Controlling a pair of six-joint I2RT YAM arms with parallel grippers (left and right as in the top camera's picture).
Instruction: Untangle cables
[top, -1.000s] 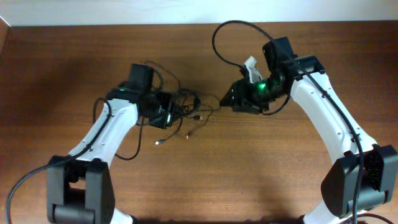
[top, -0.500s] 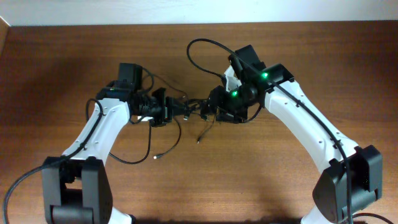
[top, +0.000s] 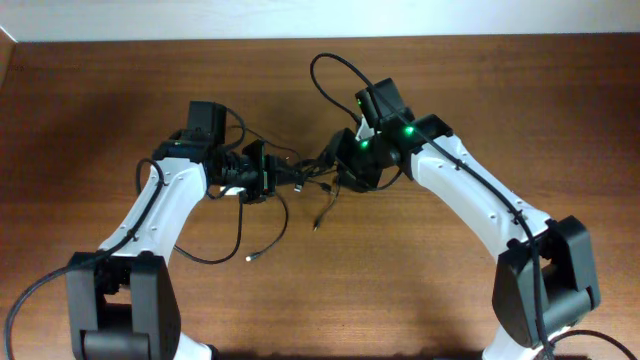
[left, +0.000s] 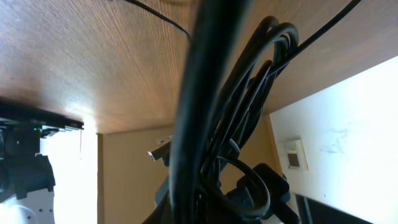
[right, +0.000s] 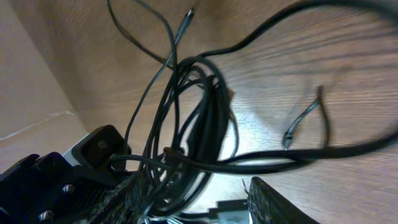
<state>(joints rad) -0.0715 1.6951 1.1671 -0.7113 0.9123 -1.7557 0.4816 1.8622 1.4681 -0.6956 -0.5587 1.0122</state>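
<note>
My right tool (right: 200, 198) stands apart, with strands running between its fingers. My left tool (top: 264, 174) faces it at frame centre, and it is together. The cables (top: 298, 172) hang as one knotted bundle between my two tools, and two loose ends (top: 250, 256) trail toward the lower frame. Bare wooden tabletop (top: 420, 280) spreads all round, up to a pale wall (top: 200, 18) along the upper edge.

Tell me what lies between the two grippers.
A knotted bundle of thin black cables spans the gap between the left gripper and the right gripper, with loose plug ends trailing from it. The overhead view shows this.
</note>
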